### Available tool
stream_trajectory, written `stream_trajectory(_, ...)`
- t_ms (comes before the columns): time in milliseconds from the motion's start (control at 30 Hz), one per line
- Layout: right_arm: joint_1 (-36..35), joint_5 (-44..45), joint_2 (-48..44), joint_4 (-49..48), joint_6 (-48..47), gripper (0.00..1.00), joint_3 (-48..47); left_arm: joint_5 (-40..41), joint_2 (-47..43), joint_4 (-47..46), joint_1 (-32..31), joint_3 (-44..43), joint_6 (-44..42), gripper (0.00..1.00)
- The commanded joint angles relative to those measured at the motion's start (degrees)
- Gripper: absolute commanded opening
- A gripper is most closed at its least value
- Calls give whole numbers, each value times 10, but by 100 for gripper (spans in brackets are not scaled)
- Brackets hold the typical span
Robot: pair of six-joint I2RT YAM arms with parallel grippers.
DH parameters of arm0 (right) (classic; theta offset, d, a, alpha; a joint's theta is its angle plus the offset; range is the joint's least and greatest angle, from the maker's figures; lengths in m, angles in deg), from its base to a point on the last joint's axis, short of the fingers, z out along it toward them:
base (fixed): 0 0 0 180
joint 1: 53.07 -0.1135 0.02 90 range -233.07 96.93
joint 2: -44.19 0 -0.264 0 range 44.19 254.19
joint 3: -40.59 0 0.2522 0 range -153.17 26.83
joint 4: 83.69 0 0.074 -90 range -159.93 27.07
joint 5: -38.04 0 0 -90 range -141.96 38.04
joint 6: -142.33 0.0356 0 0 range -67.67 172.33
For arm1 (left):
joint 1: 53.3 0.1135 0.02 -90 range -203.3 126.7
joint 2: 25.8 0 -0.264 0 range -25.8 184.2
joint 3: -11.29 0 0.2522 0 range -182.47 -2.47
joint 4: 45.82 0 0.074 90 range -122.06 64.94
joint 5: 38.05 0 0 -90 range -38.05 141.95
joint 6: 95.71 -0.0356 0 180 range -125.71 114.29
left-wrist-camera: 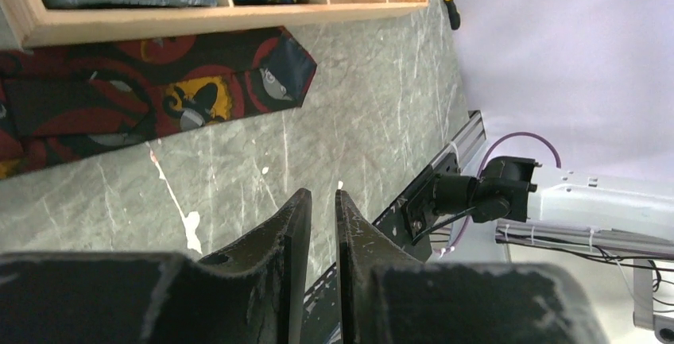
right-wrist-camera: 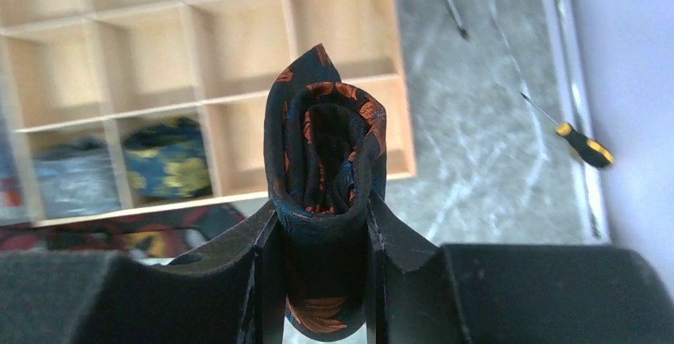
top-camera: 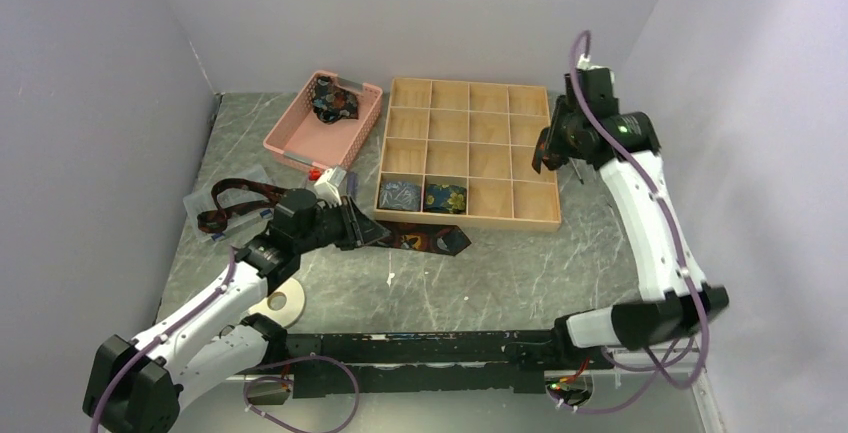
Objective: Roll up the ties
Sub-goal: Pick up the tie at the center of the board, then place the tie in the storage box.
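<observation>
One rolled tie (right-wrist-camera: 326, 137) is clamped in the right hand (right-wrist-camera: 322, 213) over the wooden tray (top-camera: 468, 218); lowering into a free compartment is judged next. The left hand (left-wrist-camera: 321, 201) is held narrowly open, empty.

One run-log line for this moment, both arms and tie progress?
right gripper: shut on rolled navy tie, raised at wooden tray right side | left gripper: narrowly open, empty, by flat maroon tie | tray: two rolled ties stored

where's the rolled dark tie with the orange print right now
The rolled tie is clamped in the right gripper, held up over the right end of the wooden tray, as the right wrist view shows.
</observation>
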Motion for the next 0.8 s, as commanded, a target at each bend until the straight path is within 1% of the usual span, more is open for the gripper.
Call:
stream_trajectory(0,-13,105,66,74,-33,0,5,-24,-19,-30,-3,18,17,23)
stream_trajectory(67,-24,114,90,75,-33,0,2,-23,-24,-27,-3,23,18,23)
stream_trajectory(133,-34,96,111,73,-33,0,-3,-21,-31,-24,-4,29,18,23)
stream_trajectory(300,-88,73,178,34,-26,0,24,-14,-40,-17,-4,39,16,23)
stream_trajectory(367,-95,58,206,14,-17,0,39,-14,-40,-16,-4,39,15,23)
stream_trajectory(433,-99,51,219,-15,-11,0,57,-11,-44,3,-4,42,15,23)
stream_trajectory(567,-110,35,234,-49,-5,0,75,-2,-55,7,-4,54,21,23)
stream_trajectory(767,-118,-44,253,-139,10,0,141,-5,-51,17,-5,56,17,23)
